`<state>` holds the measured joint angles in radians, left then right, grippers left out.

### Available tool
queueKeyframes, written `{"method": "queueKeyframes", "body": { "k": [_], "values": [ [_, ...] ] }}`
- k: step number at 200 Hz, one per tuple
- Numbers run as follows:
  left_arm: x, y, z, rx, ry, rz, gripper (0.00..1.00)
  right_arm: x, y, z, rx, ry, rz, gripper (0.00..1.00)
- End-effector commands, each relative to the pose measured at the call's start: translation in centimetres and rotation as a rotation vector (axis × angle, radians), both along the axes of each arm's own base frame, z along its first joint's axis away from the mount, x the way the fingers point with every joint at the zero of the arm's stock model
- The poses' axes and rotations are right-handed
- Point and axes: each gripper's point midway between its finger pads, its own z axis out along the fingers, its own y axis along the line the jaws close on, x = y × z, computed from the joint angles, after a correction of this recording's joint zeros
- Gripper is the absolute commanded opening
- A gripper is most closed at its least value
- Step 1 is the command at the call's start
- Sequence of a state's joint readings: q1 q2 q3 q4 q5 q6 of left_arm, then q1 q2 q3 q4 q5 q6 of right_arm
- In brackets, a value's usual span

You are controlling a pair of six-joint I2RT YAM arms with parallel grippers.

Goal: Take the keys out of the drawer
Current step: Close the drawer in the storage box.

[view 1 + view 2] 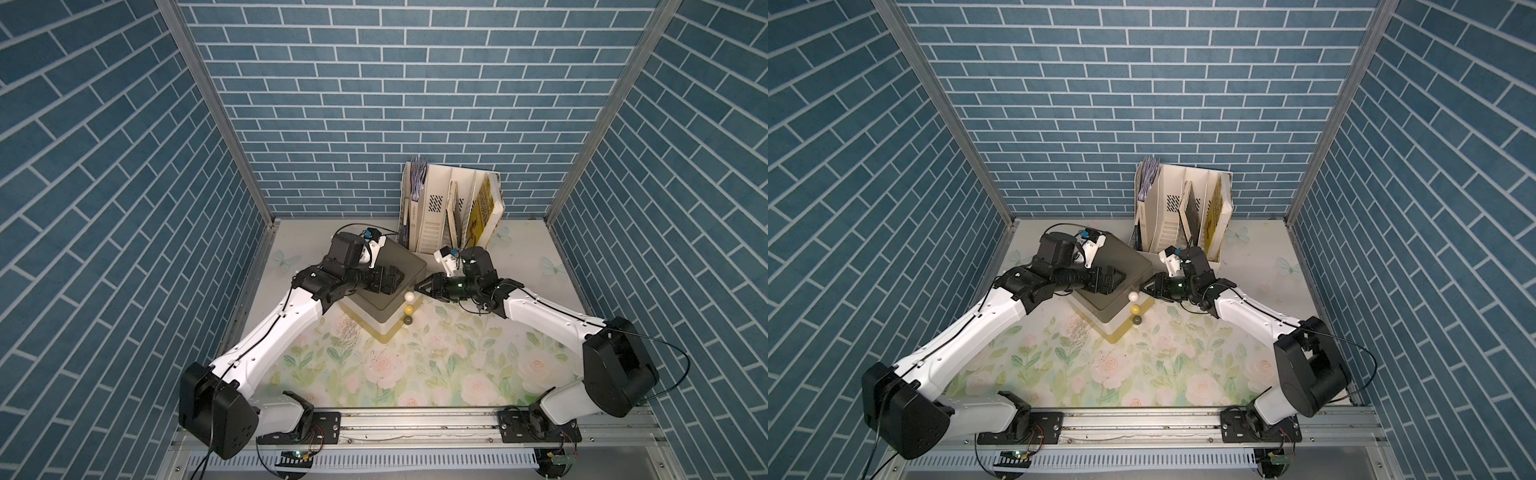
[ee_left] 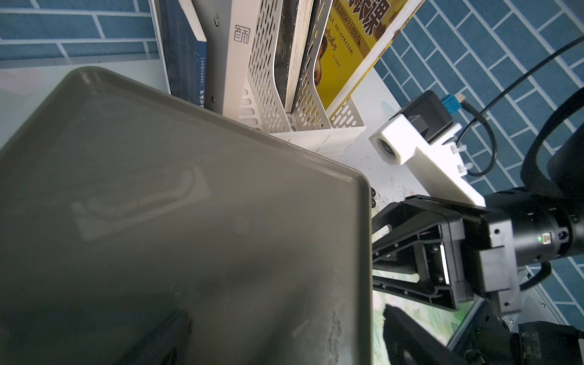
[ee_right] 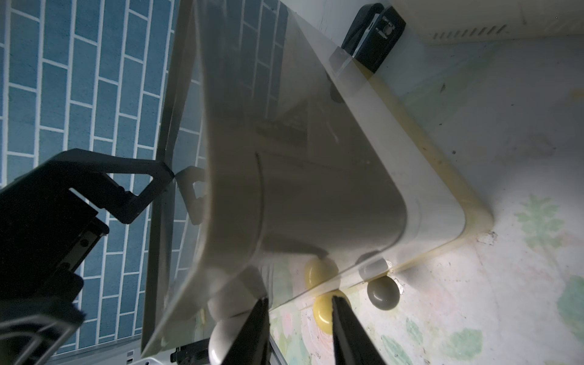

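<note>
Both jaw pairs apart and empty, left gripper (image 1: 401,277) on drawer cabinet (image 1: 405,258) top, right gripper (image 1: 417,286) just beside cabinet's white knob (image 1: 409,296)

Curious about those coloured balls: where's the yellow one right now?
In both top views the yellow knob sits mid-table on the front of the drawer unit, between the white knob and the dark knob, close by the right gripper.

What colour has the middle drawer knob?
The middle round knob is yellow, clearest in a top view.
</note>
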<state>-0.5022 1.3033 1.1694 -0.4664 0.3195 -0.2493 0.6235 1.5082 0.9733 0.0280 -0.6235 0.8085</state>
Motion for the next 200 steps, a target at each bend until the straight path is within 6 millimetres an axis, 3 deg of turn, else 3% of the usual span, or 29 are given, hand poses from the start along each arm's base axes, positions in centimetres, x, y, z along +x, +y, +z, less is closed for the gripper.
{"method": "queueKeyframes", "body": {
  "k": [1, 73, 200],
  "values": [
    [-1.0, 0.6, -1.8, 0.026, 0.060, -0.002, 1.00, 0.8, 1.3, 1.3, 0.071, -0.038, 0.010, 0.36],
    [-1.1, 0.7, -1.9, 0.025, 0.060, -0.002, 1.00, 1.1, 1.1, 1.3, 0.067, -0.051, -0.015, 0.36],
    [-0.9, 0.7, -1.4, 0.024, 0.044, 0.002, 1.00, 0.4, -4.0, 0.9, -0.028, -0.059, -0.129, 0.38]
  ]
}}
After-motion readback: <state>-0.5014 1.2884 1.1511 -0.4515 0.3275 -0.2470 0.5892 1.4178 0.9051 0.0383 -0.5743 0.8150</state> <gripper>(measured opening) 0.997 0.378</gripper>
